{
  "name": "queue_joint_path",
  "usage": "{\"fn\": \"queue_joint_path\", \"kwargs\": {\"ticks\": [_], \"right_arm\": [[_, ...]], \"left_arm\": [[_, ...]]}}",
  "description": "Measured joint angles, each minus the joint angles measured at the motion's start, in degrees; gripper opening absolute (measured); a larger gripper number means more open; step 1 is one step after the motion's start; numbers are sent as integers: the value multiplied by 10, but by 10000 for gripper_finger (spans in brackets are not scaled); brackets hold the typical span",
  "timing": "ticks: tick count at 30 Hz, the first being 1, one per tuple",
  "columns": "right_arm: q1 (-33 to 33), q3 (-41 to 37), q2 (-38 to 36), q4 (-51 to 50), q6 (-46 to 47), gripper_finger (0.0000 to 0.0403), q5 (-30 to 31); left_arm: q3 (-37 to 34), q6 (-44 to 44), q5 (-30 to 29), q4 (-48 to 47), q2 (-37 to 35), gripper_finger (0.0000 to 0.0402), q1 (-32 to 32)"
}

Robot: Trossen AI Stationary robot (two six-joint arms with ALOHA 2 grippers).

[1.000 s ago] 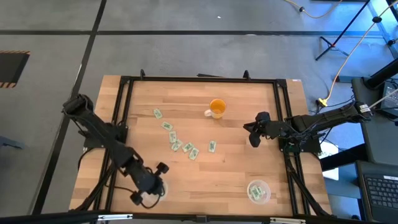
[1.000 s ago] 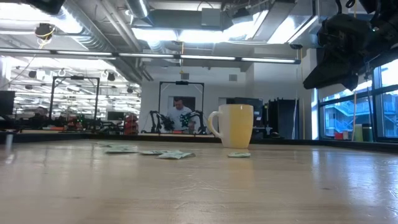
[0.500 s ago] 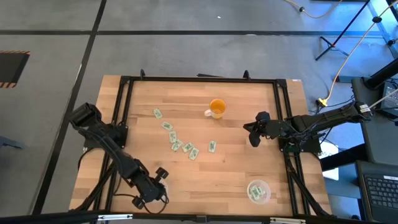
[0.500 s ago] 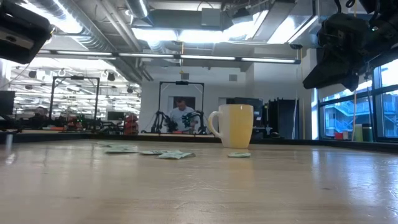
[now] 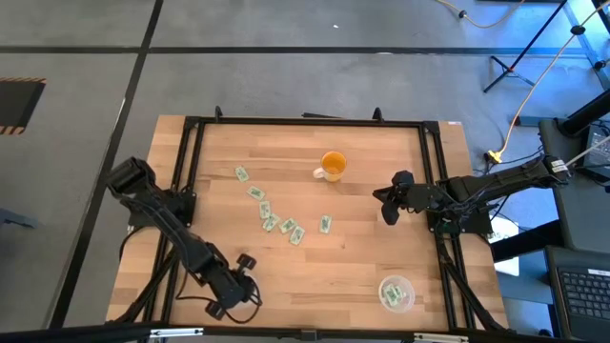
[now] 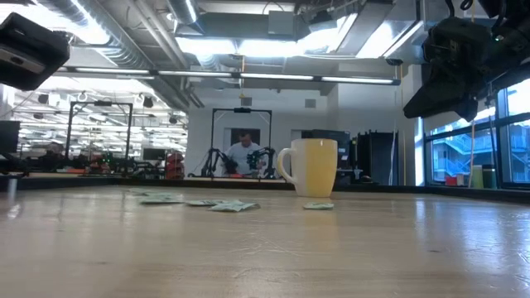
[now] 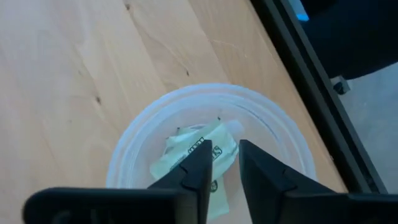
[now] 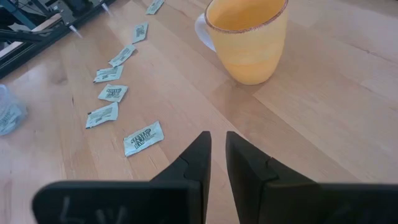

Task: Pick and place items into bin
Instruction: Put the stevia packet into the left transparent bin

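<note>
- A wooden table (image 5: 362,257) inside a black frame, seen from above, with two dark robot arms reaching in from opposite sides
- The left gripper (image 5: 232,291) sits at the near left corner of the table, directly over a small clear plastic bin (image 7: 205,143)
- In the left wrist view its fingers (image 7: 196,174) stand close together with only a slim gap, holding nothing; below them green-and-white packets (image 7: 196,155) lie inside that bin
- The right gripper (image 5: 386,202) hovers above the table's right side, just right of an orange mug (image 5: 332,166)
- In the right wrist view its fingers (image 8: 198,163) are also nearly closed and empty, pointing down at bare wood near one loose packet (image 8: 143,137)
- Seven loose packets lie flat on the table left of centre: six run in a diagonal trail (image 5: 267,214) from below-left of the mug toward the middle, and one more lies apart (image 5: 326,224) to their right
- A second clear bin (image 5: 396,292) stands near the near right corner, with packets inside it
- From table height the mug (image 6: 310,166) stands upright with its handle to the left, packets scattered flat beside it (image 6: 233,205)
- A person (image 6: 244,151) is seated far behind in the room
</note>
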Motion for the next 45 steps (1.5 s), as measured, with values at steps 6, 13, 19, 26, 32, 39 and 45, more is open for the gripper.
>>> {"fn": "queue_joint_path", "kwargs": {"ticks": [6,13,19,26,32,39,45], "right_arm": [[0,0,0,0,-1,53,0],[0,0,0,0,-3,53,0],[0,0,0,0,-3,53,0],[0,0,0,-1,-21,53,0],[0,0,0,-1,-22,53,0],[0,0,0,-1,-31,53,0],[0,0,0,-1,-33,53,0]], "left_arm": [[0,5,-29,-7,-48,102,7],[1,-29,-242,-7,-114,99,50],[1,5,-180,-46,-130,87,125],[1,63,-146,-96,-115,90,212],[1,108,-129,-110,-96,88,266],[1,117,-76,-110,-43,106,309],[0,177,-65,-66,-16,122,313]]}}
